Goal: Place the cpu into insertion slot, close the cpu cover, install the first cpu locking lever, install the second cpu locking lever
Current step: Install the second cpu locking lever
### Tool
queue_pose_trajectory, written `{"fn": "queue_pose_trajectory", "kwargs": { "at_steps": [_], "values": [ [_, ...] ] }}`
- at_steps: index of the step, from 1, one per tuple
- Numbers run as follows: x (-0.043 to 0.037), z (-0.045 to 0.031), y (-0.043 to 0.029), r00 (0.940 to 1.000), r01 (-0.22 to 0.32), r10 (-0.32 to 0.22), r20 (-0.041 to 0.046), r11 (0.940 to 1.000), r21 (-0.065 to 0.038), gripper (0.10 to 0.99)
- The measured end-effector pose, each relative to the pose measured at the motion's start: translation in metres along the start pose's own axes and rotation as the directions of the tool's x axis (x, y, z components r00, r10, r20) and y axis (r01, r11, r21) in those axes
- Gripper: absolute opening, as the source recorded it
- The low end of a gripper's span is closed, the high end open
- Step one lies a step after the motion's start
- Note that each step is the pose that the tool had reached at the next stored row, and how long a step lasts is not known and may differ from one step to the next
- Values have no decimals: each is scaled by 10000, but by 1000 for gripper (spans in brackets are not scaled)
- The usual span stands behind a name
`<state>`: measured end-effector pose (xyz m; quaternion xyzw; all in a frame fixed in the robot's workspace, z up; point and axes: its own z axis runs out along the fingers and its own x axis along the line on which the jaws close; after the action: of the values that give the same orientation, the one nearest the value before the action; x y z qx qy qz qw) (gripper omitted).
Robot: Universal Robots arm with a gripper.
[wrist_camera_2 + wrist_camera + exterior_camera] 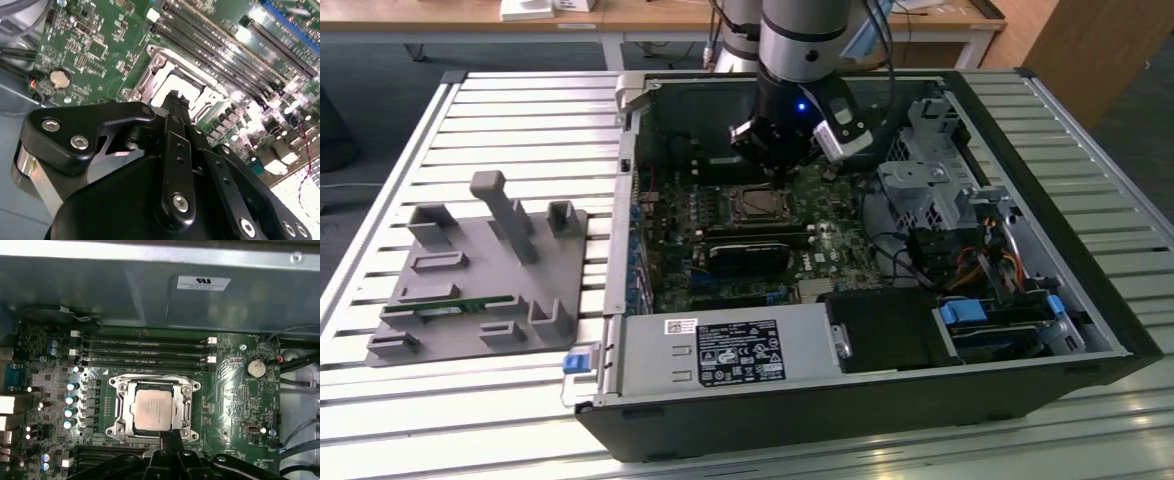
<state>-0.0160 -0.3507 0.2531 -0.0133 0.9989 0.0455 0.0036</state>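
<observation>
The cpu (154, 409), a silvery-beige square chip, lies flat in the insertion slot (192, 386) on the green board inside the open computer case. The cpu cover (186, 412), a silvery frame, lies flat around the chip. My gripper (169, 436) hovers just off the socket's edge, beside the chip, its black fingers shut together with nothing between them. In the second wrist view the gripper (175, 96) points down at the cover (150, 75). From the exterior view the gripper (778, 172) hangs just behind the socket (755, 206).
Long memory slots (145, 350) run beside the socket, with a coin battery (256, 368) nearby. A black card (750, 250) lies in front of the socket. A drive cage (934, 180) and cables stand at the exterior view's right. A grey fixture (480, 270) sits outside the case.
</observation>
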Motion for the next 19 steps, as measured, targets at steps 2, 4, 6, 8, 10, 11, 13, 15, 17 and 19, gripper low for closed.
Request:
{"fn": "queue_pose_trajectory", "kwargs": {
  "at_steps": [2,4,6,8,10,11,13,15,17,19],
  "values": [
    [0,8,-9,10000,-1,1,1,10000,-1,118],
    [0,9,-10,10000,-1,1,0,10000,1,118],
    [0,9,-10,10000,0,0,0,10000,1,118],
    [0,9,-11,10000,0,0,0,10000,1,118],
    [0,10,-13,10000,0,0,0,10000,0,118],
    [0,10,-14,10000,0,0,0,10000,0,118],
    [1,10,-18,10000,0,0,0,10000,0,118],
    [0,9,-24,10000,0,0,-1,10000,1,118],
    [1,9,-47,10000,1,-1,0,10000,0,118],
    [2,8,-80,10000,0,0,0,10000,-1,118]
  ]
}}
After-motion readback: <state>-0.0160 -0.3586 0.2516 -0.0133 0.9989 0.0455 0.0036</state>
